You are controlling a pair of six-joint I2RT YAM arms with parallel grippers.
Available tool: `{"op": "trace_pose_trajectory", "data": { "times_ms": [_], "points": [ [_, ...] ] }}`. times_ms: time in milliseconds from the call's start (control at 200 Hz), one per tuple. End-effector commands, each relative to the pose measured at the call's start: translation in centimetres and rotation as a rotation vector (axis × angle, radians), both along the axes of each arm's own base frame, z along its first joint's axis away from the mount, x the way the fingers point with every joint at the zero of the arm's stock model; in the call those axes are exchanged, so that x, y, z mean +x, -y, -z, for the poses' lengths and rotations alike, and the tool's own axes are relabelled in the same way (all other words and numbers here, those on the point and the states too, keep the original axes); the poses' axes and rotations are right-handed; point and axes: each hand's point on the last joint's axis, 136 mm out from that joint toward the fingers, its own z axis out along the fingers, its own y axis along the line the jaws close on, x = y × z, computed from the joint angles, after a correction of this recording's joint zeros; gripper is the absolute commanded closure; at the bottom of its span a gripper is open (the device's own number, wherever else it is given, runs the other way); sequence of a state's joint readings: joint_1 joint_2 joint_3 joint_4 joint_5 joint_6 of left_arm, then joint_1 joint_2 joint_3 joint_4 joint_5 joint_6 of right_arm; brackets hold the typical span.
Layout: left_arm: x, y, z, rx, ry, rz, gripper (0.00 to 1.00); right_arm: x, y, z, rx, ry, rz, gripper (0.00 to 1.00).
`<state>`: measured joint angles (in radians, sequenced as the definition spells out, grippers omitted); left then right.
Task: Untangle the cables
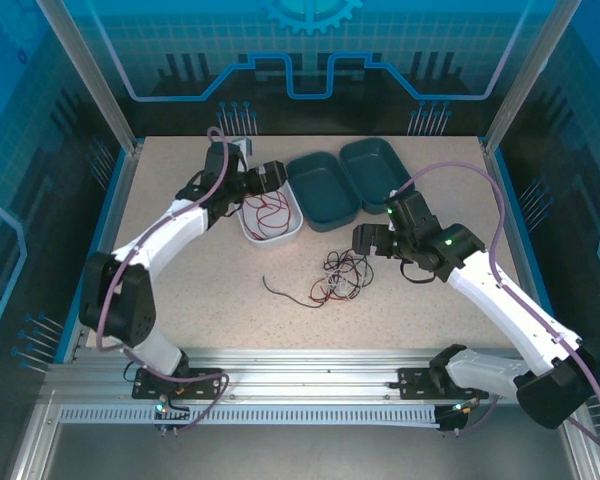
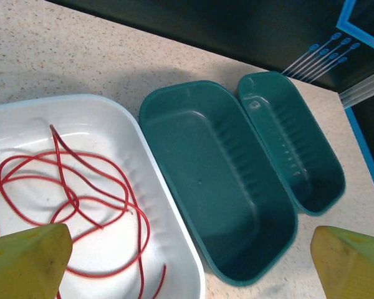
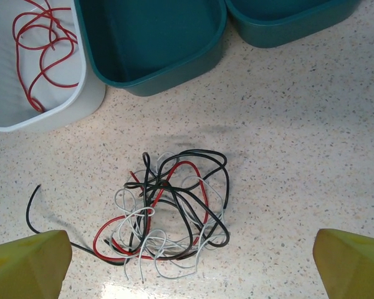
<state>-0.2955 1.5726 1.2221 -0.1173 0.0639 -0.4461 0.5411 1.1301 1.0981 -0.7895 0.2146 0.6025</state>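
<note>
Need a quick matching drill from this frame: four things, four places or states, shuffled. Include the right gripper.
Things:
1. loose red cable
2. tangle of red, black and whitish cables
3. left teal bin
4. right gripper

Places or states:
A. empty
B. jaws open, above the tangle
C. lying in the white tray
D. on the bare table, in front of the bins

Pairs: 1-C, 2-D, 3-A, 4-B
</note>
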Motion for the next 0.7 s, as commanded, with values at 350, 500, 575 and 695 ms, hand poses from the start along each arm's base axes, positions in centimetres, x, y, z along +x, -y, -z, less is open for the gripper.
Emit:
{"op": "trace_pose_trajectory", "data": {
  "times_ms": [350, 500, 575, 695],
  "points": [
    [-15.1, 8.0, 6.5, 0.071, -0.107, 0.311, 0.01, -0.6, -0.8, 3.8, 0.082, -0.089, 0.012, 0.03],
    [-18.5, 9.2, 10.3, 0.059, -0.209, 0.387, 0.04, -0.7, -0.9, 6.2, 0.062, -0.172, 0.027, 0.04],
    [-19.6, 10.2, 11.3, 0.018, -0.234, 0.421, 0.08, -0.7, -1.2, 7.5, 0.057, -0.211, 0.029, 0.04],
    [-20.5, 11.7, 12.8, 0.003, -0.268, 0.462, 0.15, -0.1, -2.2, 8.7, 0.084, -0.236, 0.013, 0.05]
  ]
}}
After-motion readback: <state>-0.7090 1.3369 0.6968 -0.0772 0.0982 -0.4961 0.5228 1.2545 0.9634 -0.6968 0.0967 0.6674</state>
